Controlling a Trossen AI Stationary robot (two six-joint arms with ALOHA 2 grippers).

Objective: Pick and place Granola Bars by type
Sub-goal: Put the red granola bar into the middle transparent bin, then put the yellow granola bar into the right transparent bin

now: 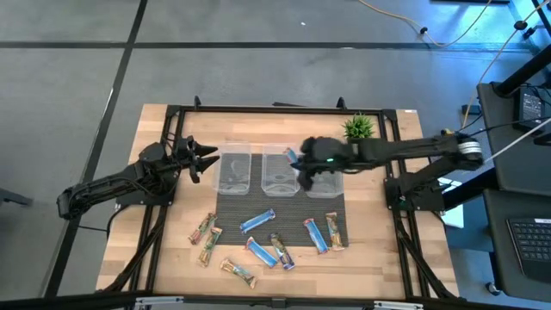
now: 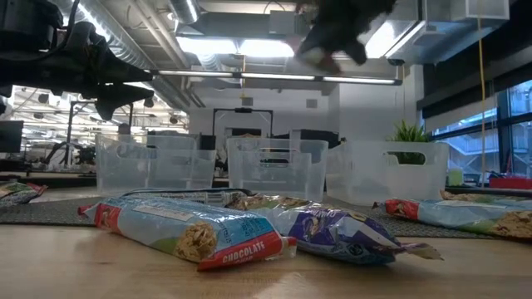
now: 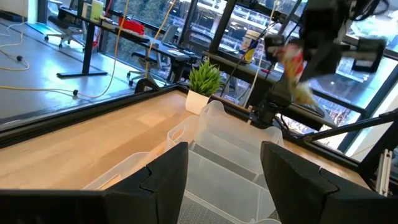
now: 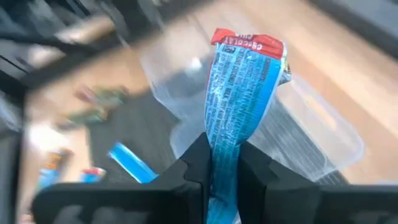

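My right gripper (image 1: 303,162) hovers above the clear bins, over the middle bin (image 1: 280,170) and the right bin (image 1: 323,182), shut on a blue granola bar (image 4: 239,93) with a red end. My left gripper (image 1: 205,160) is open and holds nothing, just left of the left bin (image 1: 233,169); its fingers (image 3: 166,177) frame the row of bins. Several more bars lie flat on the table in front of the bins: blue ones (image 1: 258,221) and tan-green ones (image 1: 202,228). In the low view a blue bar (image 2: 187,232) lies nearest. My right gripper pinches the blue bar between its two fingers (image 4: 198,165), on the bar's lower part (image 4: 224,158). The red end (image 4: 249,42) sticks out free past the fingertips. The bar is lifted clear, above the bins; in the left wrist view it shows under the gripper (image 3: 293,65).
A dark mat (image 1: 258,205) lies under the bins and some bars. A small potted plant (image 1: 358,127) stands at the far right, behind the right bin. A black frame (image 1: 172,116) runs round the wooden table top.
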